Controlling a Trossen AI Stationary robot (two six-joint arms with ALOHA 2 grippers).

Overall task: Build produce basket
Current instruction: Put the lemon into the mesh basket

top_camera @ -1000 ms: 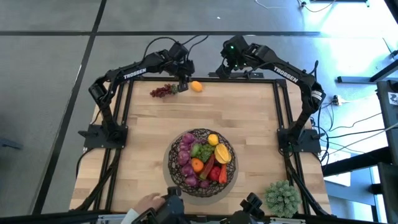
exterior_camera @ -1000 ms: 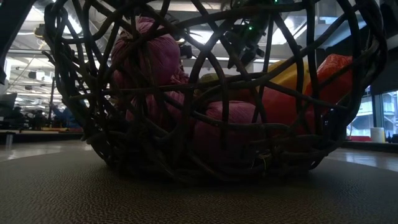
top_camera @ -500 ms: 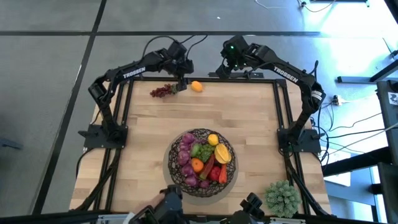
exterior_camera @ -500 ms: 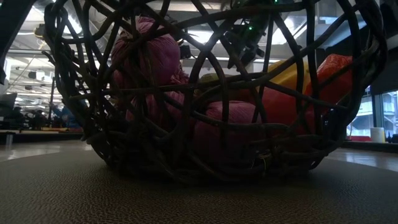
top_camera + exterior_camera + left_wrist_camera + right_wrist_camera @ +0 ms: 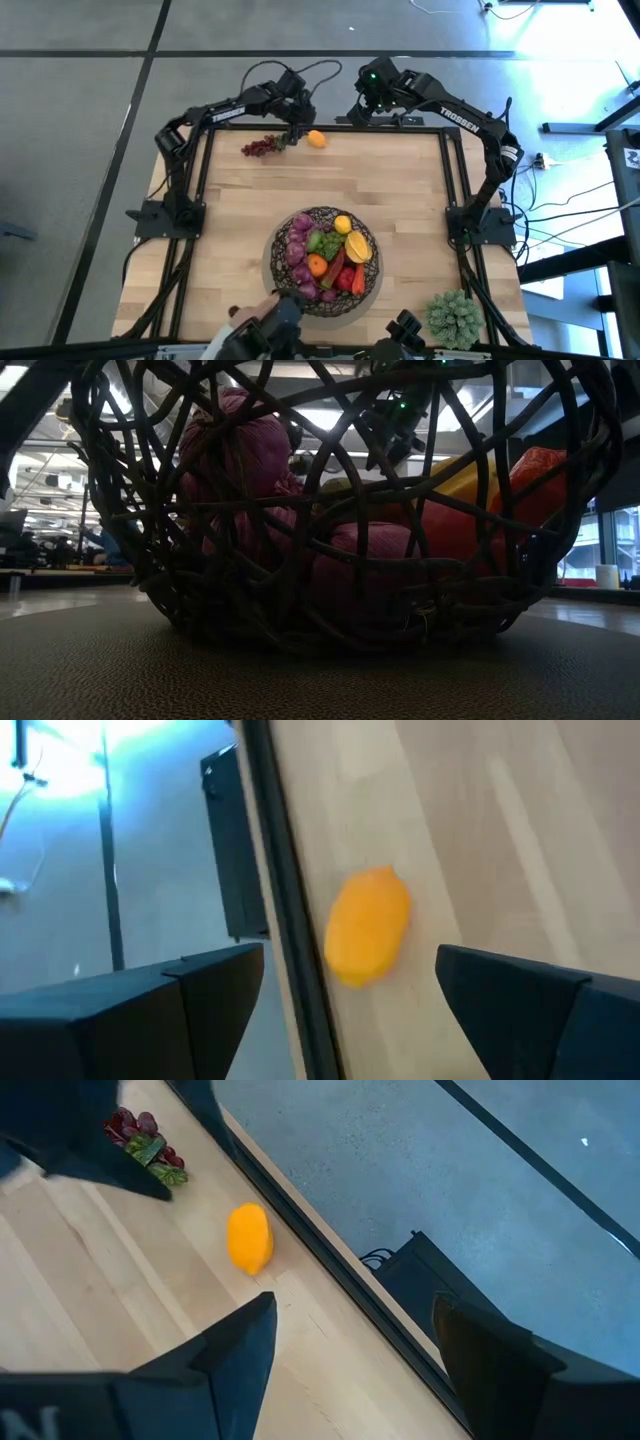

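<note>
High view: basket (image 5: 327, 252) sits on the counter (image 5: 230, 215) at the near-middle, packed w/ produce (image 5: 322, 243) — purple, green, orange, yellow, red. Two pieces lie outside it at the far edge: a yellow-orange lemon (image 5: 316, 139) and a dark-red grape bunch (image 5: 260, 147). Left gripper (image 5: 293, 134) hangs between them, just beside the lemon, jaws spread, nothing in them. Right gripper (image 5: 372, 101) waits beyond the far edge, right of the lemon. Spiky green plant (image 5: 452, 317) at the near right corner. A hand (image 5: 238, 318) shows at the near edge by the basket.

Low view: only the basket's wire mesh (image 5: 330, 510) up close, purple and orange-red pieces behind it; far-edge pieces hidden.

Left wrist view: lemon (image 5: 367, 925) between the two dark fingers (image 5: 515, 1005), not touched, lying beside the black frame rail (image 5: 285, 910), long axis roughly along the rail.

Right wrist view: lemon (image 5: 249, 1237) and grapes (image 5: 147, 1142) both seen, apart from each other; own jaws parted, holding nothing.
</note>
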